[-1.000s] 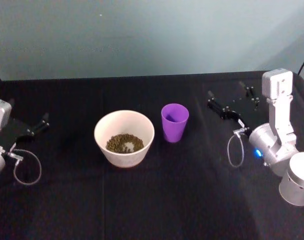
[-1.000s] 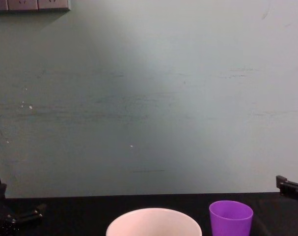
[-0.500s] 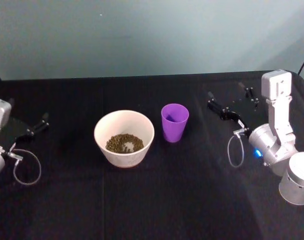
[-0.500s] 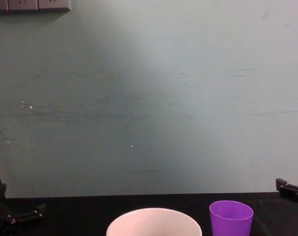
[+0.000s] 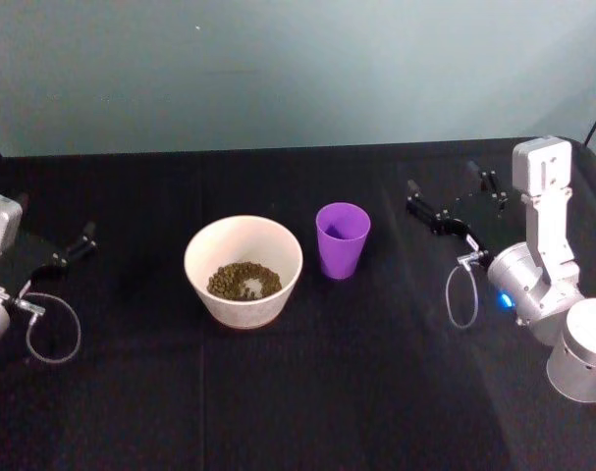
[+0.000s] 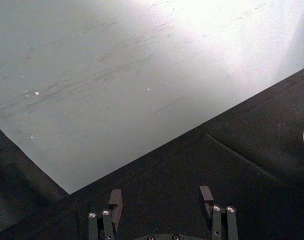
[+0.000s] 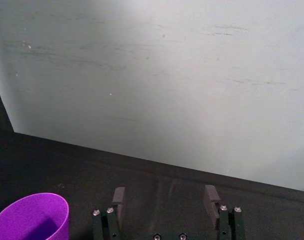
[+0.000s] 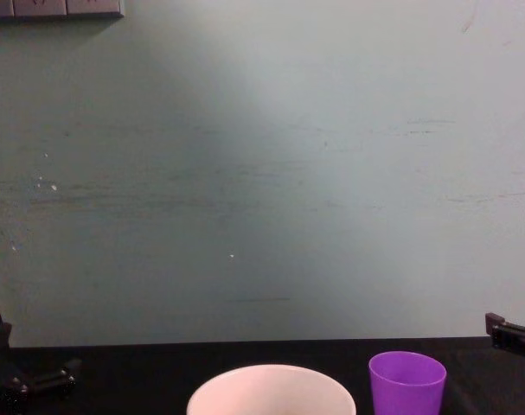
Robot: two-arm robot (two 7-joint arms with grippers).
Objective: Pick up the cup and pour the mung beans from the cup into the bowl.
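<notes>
since the right gripper [image 5: 453, 199] and left gripper [image 5: 54, 250] sit wide open, i am not holding the upright cup [image 5: 343, 239] beside the bowl [image 5: 243, 270].

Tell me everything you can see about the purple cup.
The cup is a small bright purple tumbler that looks like plastic, tapered toward its base, with no handle. It stands upright on the black table, mouth up, close beside the bowl on the robot's right, apparently not touching it. Its inside looks purple, with no beans to be seen. Nothing holds it: the right gripper is open, off to its right.
</notes>
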